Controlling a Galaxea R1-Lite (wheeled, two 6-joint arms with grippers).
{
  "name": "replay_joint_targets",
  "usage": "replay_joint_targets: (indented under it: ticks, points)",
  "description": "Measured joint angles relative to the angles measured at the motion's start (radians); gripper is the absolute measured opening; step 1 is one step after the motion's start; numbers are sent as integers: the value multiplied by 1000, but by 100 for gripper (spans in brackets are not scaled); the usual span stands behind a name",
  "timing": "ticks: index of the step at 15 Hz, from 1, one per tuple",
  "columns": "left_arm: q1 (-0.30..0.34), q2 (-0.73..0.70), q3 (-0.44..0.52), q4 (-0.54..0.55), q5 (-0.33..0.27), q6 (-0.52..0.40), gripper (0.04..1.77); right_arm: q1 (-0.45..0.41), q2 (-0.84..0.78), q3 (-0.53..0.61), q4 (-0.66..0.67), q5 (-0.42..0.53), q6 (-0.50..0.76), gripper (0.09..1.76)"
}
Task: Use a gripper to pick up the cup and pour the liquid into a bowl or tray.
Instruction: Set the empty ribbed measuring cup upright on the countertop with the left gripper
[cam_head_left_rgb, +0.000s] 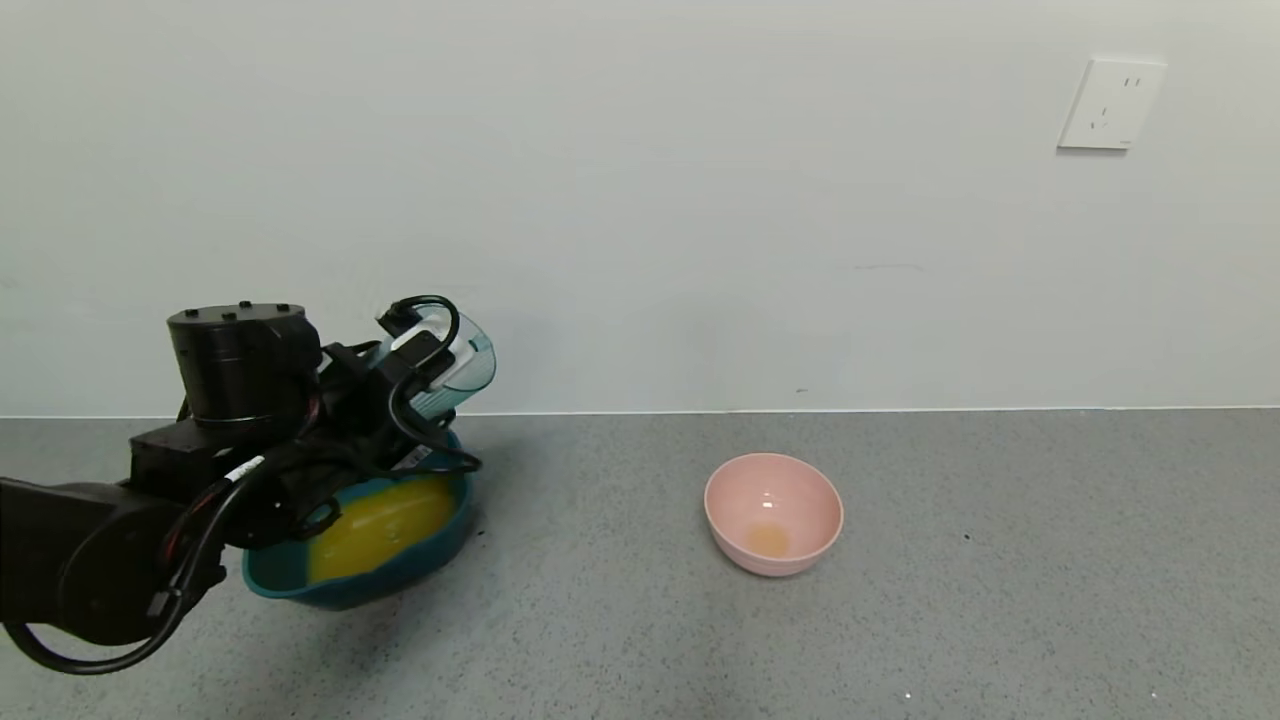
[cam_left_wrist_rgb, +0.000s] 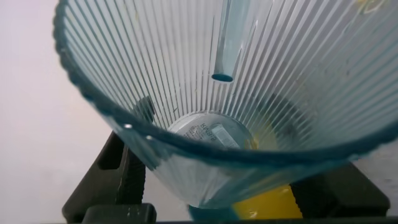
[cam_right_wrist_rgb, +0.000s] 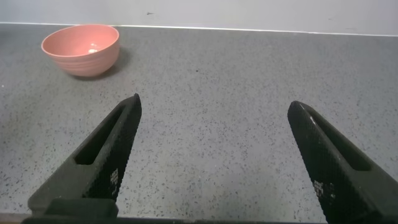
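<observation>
A pale wall backs the grey speckled desk (cam_head_left_rgb: 900, 620). The left tool (cam_head_left_rgb: 425, 375) is clamped on the ribbed blue-green plastic cup (cam_head_left_rgb: 462, 368), tipped above the dark teal tub (cam_head_left_rgb: 440, 555) holding yellow liquid (cam_head_left_rgb: 385, 525). The pink round bowl (cam_head_left_rgb: 773, 512) sits well apart; the right tool (cam_right_wrist_rgb: 214, 155) gapes, holding nothing.

Pink bowl (cam_head_left_rgb: 773, 513) on grey counter (cam_head_left_rgb: 1000, 560), wall socket (cam_head_left_rgb: 1111, 104).

left arm: reaches in low from the left, wrist rolled over | left gripper (cam_head_left_rgb: 425, 375): fingers clamped tight on the cup (cam_head_left_rgb: 455, 365), tipped up and away from the wrist | right gripper (cam_right_wrist_rgb: 214, 155): held level well above the table, jaws spread wide, nothing between them
</observation>
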Motion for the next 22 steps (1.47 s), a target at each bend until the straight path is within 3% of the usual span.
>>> replay_joint_targets:
  ticks: [4,7,11,16,19,22]
  points:
    - [-65,2,-54,64,-63,-149,128,0,0,0,0,0,0,171]
    - [-111,5,-66,107,-83,-318,128,0,0,0,0,0,0,171]
    - [-171,4,-67,110,-185,-537,128,0,0,0,0,0,0,171]
    - [-192,5,-33,99,-277,-699,128,0,0,0,0,0,0,171]
    - [-195,36,4,-8,-307,-726,128,0,0,0,0,0,0,171]
    - [-193,126,58,-248,-306,-734,128,0,0,0,0,0,0,171]
